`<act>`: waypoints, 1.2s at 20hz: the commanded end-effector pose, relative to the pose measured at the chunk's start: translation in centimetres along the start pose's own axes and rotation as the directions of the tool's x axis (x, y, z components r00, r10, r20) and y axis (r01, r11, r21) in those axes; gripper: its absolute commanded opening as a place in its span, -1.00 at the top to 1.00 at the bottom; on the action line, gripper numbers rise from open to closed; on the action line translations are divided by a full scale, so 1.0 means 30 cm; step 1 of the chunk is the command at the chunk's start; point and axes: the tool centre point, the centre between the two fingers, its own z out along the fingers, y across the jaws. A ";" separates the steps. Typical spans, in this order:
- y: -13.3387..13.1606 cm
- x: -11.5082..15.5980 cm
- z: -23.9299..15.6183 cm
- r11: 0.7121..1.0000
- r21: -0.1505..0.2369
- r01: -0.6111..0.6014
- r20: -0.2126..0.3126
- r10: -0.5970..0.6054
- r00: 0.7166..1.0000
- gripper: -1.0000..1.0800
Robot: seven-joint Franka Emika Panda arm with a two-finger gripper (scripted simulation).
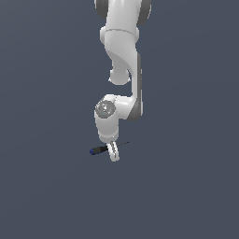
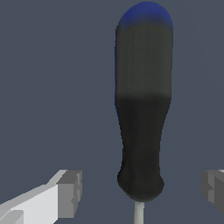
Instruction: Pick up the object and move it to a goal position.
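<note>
Fingers (image 1: 113, 153) of the gripper (image 1: 113, 158) are reaching down over the screwdriver (image 1: 100, 149) in the exterior view, crossing its middle. From the wrist view, both pads (image 2: 70, 193) are standing apart, the screwdriver's (image 2: 142, 113) handle end lying between them, touching neither.
</note>
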 end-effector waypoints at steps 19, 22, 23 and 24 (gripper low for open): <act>0.009 0.006 0.007 1.000 0.002 0.000 -0.001 0.000 1.000 1.00; 0.031 0.014 -0.014 1.000 0.002 0.000 0.000 0.000 1.000 1.00; 0.041 0.018 -0.024 1.000 0.002 0.000 0.000 0.000 1.000 1.00; 0.052 0.022 -0.035 1.000 0.002 0.000 0.000 0.000 1.000 1.00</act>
